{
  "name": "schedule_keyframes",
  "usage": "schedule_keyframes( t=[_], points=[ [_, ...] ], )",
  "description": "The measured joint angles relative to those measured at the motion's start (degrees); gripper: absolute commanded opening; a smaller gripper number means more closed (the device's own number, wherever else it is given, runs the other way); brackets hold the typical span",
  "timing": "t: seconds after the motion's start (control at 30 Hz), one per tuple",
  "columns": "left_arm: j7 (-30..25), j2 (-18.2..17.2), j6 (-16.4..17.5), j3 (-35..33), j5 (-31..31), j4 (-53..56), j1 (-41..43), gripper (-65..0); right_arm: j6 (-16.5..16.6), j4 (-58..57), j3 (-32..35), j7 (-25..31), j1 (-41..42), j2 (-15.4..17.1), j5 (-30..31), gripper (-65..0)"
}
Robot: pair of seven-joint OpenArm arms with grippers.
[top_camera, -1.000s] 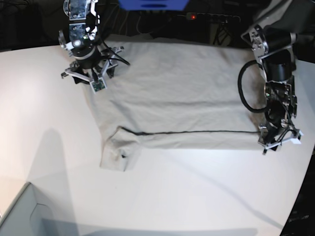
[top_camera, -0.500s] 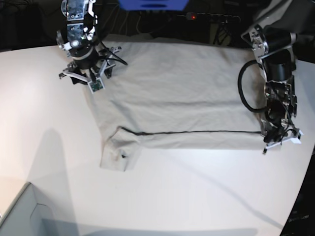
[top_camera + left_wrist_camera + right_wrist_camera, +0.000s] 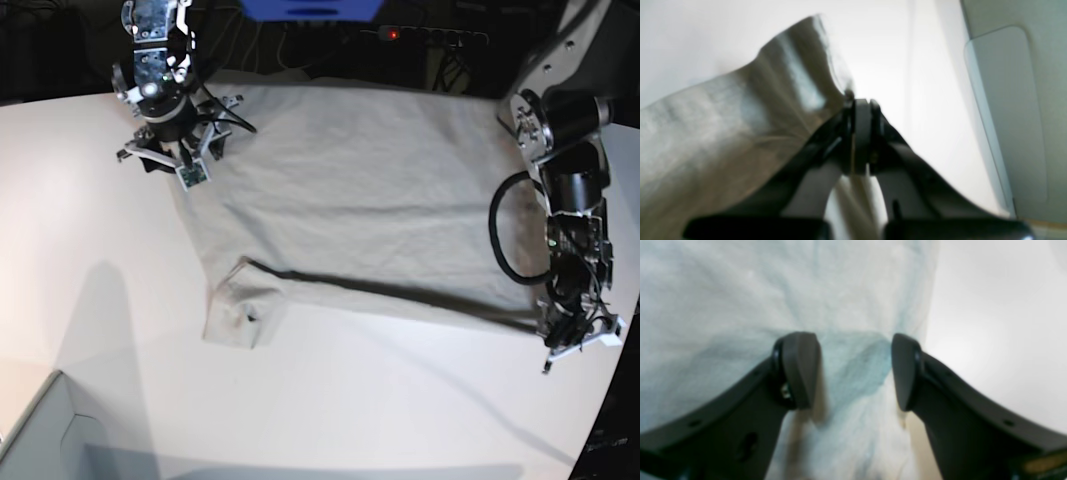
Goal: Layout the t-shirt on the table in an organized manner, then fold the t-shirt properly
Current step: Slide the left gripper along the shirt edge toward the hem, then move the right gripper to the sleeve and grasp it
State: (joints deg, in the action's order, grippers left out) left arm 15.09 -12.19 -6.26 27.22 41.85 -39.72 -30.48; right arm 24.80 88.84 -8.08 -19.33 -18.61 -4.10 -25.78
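Lying flat on the white desk [image 3: 400,400], the t-shirt [image 3: 360,190] is pale grey-beige and a bit wrinkled. Its near-left sleeve [image 3: 240,310] is folded and bunched. At the far left, the right claw [image 3: 172,160] sits over the cloth with its fingers [image 3: 800,370] wide apart. At the near right, the left claw [image 3: 565,335] is pinched tight on the shirt's corner.

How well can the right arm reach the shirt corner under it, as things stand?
Probably yes. The right end effector stands open right over the t-shirt near its edge on the table, and nothing lies between them.
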Motion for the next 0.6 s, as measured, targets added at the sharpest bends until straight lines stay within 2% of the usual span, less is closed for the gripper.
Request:
schedule_keyframes(
  t=[0.1, 0.17, 0.27, 0.37, 0.47, 0.6],
  points=[
    [0.15, 0.02, -0.2, 0.02, 0.0, 1.14, -1.86, -64.8, 0.0, 0.0, 0.02, 0.0, 0.0, -0.02, 0.0, -29.9],
    [0.09, -0.07, -0.11, 0.0, 0.0, 2.8, -3.23, -61.0, 0.0, 0.0, 0.17, -0.02, 0.04, 0.0, 0.0, -29.9],
    [-0.07, -0.2, -0.02, 0.0, 0.02, 5.46, -4.28, -49.2, 0.0, 0.0, 0.11, -0.37, 0.81, -0.02, -0.02, -29.9],
    [-0.09, -0.2, -0.13, 0.02, 0.02, 6.25, -3.98, -34.1, 0.0, 0.02, 0.11, -0.22, 0.94, 0.0, -0.02, -29.9],
    [-0.11, -0.2, -0.13, 0.02, -0.13, 6.25, -4.0, -23.2, 0.0, 0.0, 0.11, -0.44, 0.76, -0.02, -0.04, -29.9],
    [-0.02, -0.15, -0.13, 0.02, -0.15, 6.25, -4.11, -22.0, 0.0, 0.0, 0.13, -0.37, 0.9, -0.02, -0.24, -29.9]
  ],
)
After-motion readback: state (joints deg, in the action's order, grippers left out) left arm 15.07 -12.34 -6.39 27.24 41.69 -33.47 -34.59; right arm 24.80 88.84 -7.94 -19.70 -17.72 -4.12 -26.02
